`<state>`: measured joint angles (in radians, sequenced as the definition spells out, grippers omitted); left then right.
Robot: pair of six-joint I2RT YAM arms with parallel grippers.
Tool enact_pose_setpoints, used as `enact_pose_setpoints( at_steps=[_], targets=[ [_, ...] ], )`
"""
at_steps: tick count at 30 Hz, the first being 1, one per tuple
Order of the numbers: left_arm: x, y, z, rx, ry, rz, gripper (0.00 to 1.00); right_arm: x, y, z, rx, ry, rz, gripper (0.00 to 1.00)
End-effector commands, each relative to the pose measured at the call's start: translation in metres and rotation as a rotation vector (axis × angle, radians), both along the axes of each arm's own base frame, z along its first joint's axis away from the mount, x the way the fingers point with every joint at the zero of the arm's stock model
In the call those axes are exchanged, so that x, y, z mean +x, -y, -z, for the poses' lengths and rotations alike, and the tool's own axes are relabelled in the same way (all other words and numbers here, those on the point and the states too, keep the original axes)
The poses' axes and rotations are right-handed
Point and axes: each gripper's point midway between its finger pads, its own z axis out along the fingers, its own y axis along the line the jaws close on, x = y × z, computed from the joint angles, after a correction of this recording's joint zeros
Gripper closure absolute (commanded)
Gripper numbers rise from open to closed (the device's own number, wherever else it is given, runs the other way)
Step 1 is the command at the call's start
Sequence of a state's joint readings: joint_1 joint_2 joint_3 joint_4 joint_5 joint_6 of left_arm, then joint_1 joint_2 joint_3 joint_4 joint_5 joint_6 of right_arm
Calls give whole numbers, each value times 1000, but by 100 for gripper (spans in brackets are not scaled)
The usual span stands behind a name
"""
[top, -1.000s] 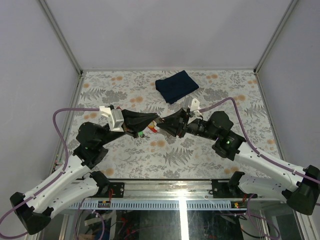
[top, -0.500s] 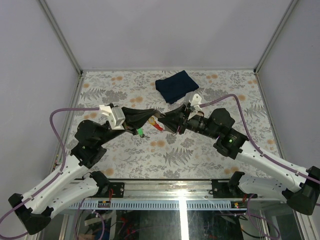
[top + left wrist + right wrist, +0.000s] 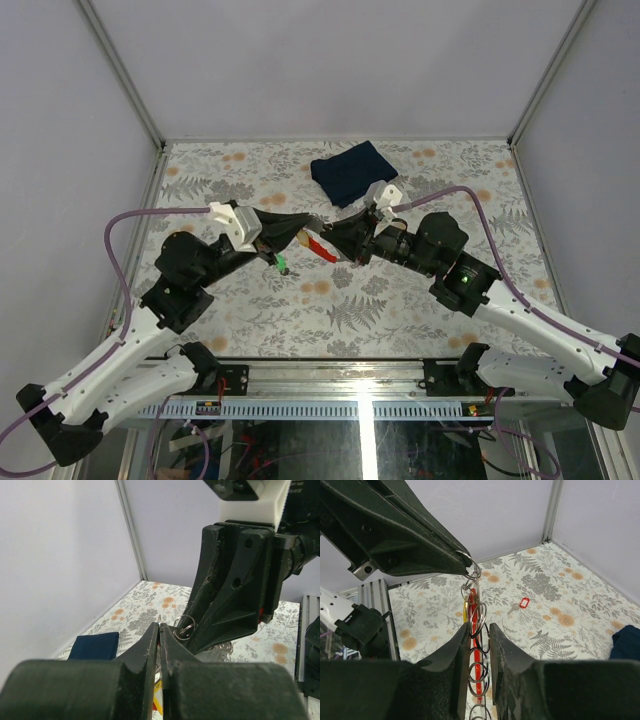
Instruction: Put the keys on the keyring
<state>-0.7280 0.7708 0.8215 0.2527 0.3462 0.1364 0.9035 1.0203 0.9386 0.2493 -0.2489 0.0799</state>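
Note:
My left gripper (image 3: 303, 237) and right gripper (image 3: 335, 243) meet tip to tip above the table's middle. The keyring (image 3: 479, 617), a chain of thin silvery rings with a long red tag (image 3: 322, 248), is stretched between them. In the left wrist view my left gripper (image 3: 160, 626) is shut on one end ring (image 3: 185, 627). In the right wrist view my right gripper (image 3: 479, 627) has its jaws round the rings, pressing on them. A yellow key head (image 3: 465, 611) hangs among the rings. The green key (image 3: 283, 265) shows under my left gripper; whether it hangs or lies I cannot tell.
A folded dark blue cloth (image 3: 352, 172) lies at the far middle of the flowered table (image 3: 428, 312). A small key with a red tag (image 3: 523, 602) lies on the table beyond the grippers in the right wrist view. Metal frame posts stand at the far corners.
Both grippers have moved a little away from the near edge with the keyring between them. More of the red tag now shows between the tips.

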Motion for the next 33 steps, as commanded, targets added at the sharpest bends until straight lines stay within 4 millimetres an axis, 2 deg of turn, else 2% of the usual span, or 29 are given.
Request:
enact_pose_setpoints(
  at_steps=[1,17,25,33],
  targets=[
    [7,-9,-19,-16,29,-67,100,10,7,-33,38,89,70,100],
    [31,0,-7,17,-90,-178,100,26,4,-16,-78,263,173,100],
    [38,1,-4,22,-108,-240,100,21,-4,-16,-71,270,147,100],
    [43,3,2,66,-120,-289,100,26,2,-13,-84,268,205,100]
  ],
)
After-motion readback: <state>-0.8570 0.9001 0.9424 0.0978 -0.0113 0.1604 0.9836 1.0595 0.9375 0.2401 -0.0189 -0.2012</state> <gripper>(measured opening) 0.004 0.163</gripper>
